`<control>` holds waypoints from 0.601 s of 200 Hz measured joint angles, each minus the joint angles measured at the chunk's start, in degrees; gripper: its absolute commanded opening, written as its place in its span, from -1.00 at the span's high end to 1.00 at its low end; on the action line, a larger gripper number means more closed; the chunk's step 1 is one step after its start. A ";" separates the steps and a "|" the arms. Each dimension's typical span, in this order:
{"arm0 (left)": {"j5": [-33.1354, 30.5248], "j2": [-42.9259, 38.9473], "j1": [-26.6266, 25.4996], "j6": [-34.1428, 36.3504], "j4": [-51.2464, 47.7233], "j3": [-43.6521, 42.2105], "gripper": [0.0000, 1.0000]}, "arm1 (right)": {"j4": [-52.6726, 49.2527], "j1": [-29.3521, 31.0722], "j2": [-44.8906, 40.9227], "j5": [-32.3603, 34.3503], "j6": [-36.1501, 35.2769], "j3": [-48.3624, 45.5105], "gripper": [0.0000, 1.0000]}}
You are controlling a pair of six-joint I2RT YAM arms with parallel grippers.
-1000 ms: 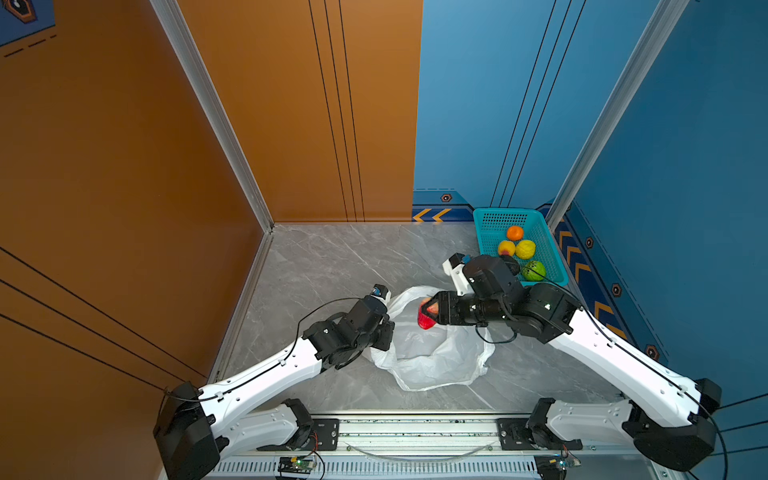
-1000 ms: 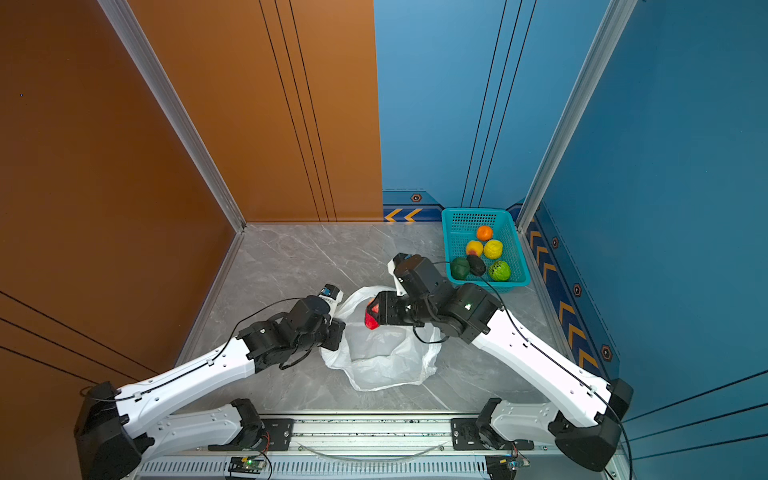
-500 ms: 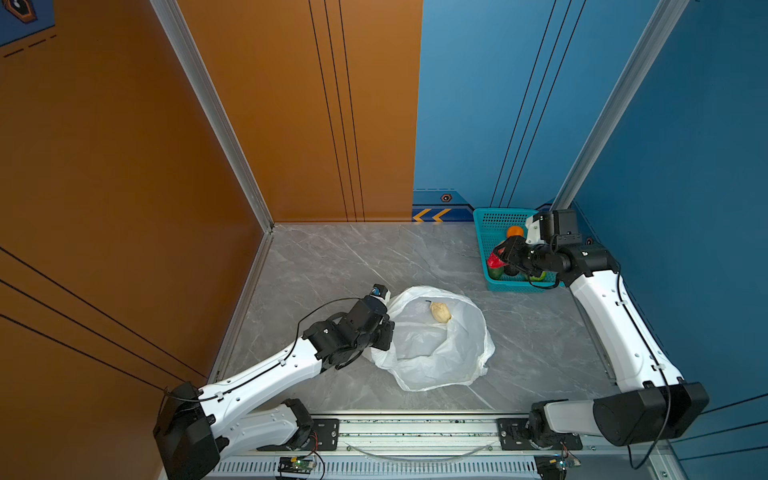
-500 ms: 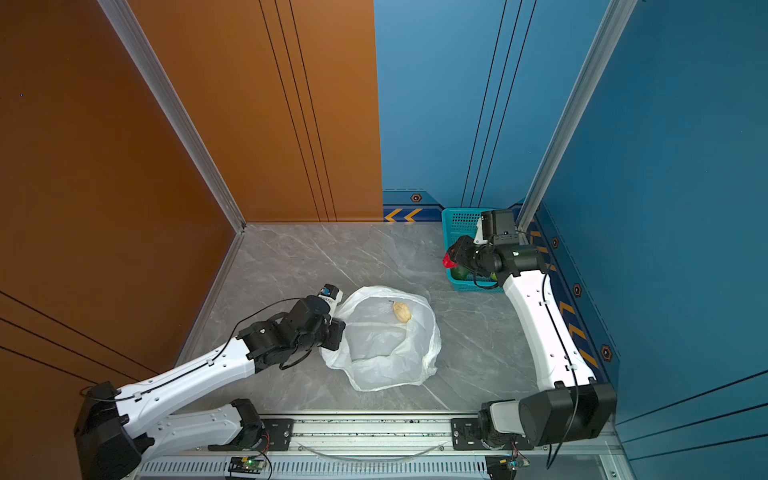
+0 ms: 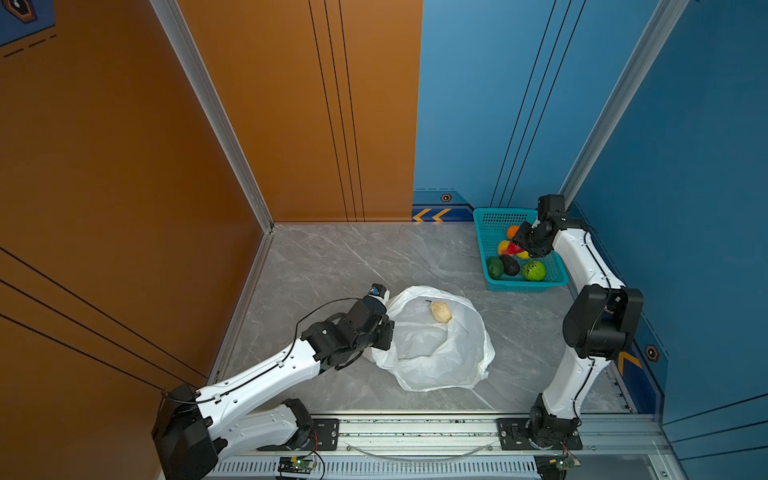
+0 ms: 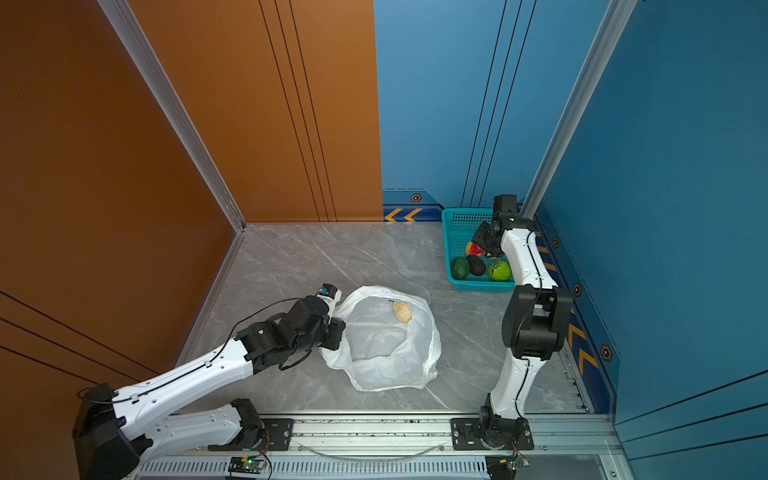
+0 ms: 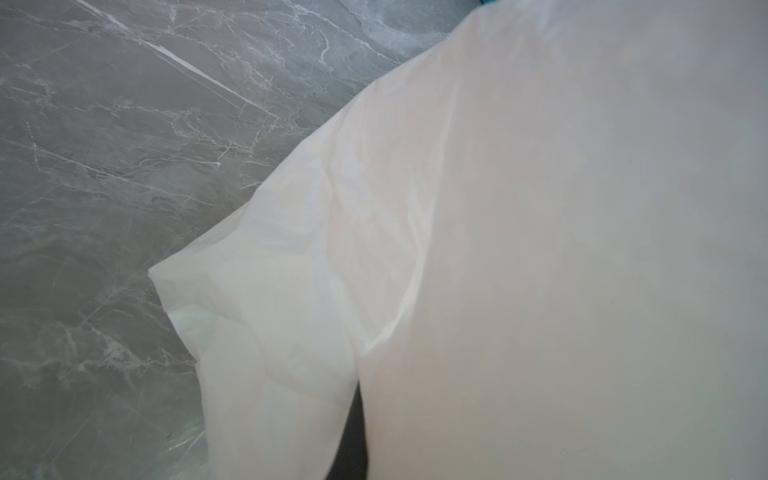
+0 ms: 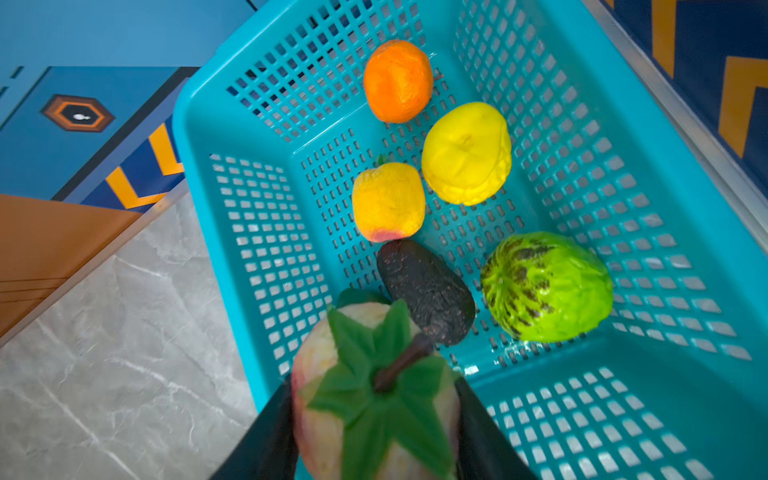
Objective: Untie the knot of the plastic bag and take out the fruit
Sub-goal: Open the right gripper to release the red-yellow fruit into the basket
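Pinching the left rim of the plastic bag (image 5: 432,353), left gripper (image 5: 385,332) clenched on the film. Bag slumped on the grey desk (image 5: 332,257), mouth open upward, one cream fruit (image 5: 440,311) inside near its far edge. Well beyond, right gripper (image 5: 521,246) grasping a pink fruit (image 8: 374,390) with green leaves, over the teal basket (image 5: 500,220). Lying in it: orange fruit (image 8: 398,81), yellow fruit (image 8: 466,153), peach fruit (image 8: 388,201), black fruit (image 8: 426,286), scaly green fruit (image 8: 546,286).

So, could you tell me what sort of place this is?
Probably a robot test cell: left arm and right arm on a metal rail, orange wall and blue wall around the tabletop.
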 measured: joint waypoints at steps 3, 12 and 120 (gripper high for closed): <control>0.00 -0.02 -0.07 -0.15 0.00 -0.02 1.00 | 0.04 0.00 0.57 0.26 -0.02 0.37 0.06; 0.04 -0.17 -0.28 -0.42 0.00 -0.04 1.00 | 0.28 0.02 2.08 0.79 -0.11 1.09 -0.04; 0.15 -1.16 -2.43 -3.37 0.02 -0.90 1.00 | -2.21 1.92 -1.25 6.25 -2.95 0.24 -0.58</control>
